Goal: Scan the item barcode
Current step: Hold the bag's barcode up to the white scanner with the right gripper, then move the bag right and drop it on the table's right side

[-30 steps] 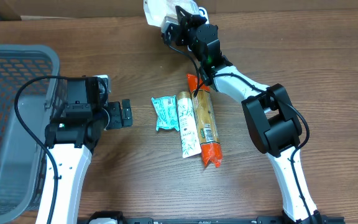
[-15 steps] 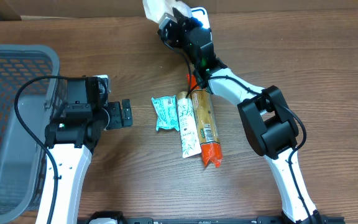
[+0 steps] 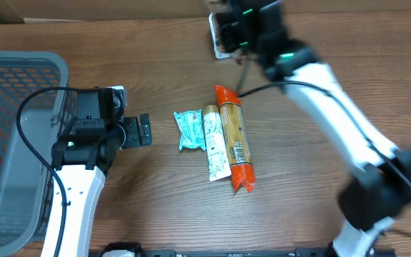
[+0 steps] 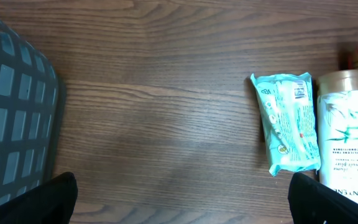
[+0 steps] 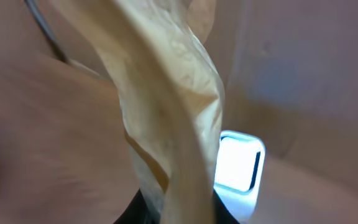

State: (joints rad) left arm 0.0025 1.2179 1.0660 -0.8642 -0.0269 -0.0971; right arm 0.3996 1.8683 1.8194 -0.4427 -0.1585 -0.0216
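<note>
Found right gripper [image 3: 237,27] pinched nearly closed on pale crinkled wrapper [image 5: 166,106], lifted high and swinging away from lit barcode scanner [image 5: 240,163] at far table edge. Cannot see a barcode; judge scan over, unconfirmed. Found left gripper [image 3: 145,130] wide open, empty. Counted teal packet [image 3: 189,130], Pantene tube [image 3: 215,143], orange-ended pack [image 3: 235,139] mid-table, probably unscanned.

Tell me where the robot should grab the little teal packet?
Probably by its bare long edge, the one facing the open left gripper, coming in low from that side. The teal packet lies flat, and its other long edge sits right beside the Pantene tube, leaving little room for a finger there.
</note>
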